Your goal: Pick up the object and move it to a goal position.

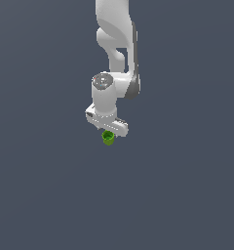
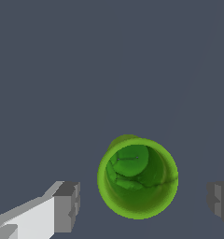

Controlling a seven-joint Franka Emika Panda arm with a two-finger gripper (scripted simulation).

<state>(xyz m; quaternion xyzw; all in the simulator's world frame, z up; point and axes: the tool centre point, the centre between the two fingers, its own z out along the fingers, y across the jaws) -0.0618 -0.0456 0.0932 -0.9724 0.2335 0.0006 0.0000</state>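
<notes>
Fingers (image 2: 67, 207) spread apart either side, green cup (image 2: 137, 177) upright, mouth facing up

- Small bright green cup-like cylinder (image 2: 137, 177): seen from above, its mouth facing the camera; round bright rim, darker green hollow inside with uneven mottled patches and faint crease lines; a sliver of the outer wall shows past the rim on one side, so the sides taper slightly.
- White end effector (image 2: 144, 203) with grey fingertips (image 2: 67, 206): jaws spread wide, one finger on each side of the green cylinder, a clear gap between each pad and the cup's rim; no contact visible. The second fingertip is cut off by the picture's edge.
- Plain dark slate-grey bench (image 2: 86, 70): flat, uniform, fills the rest of the view beneath cup and fingers.
</notes>
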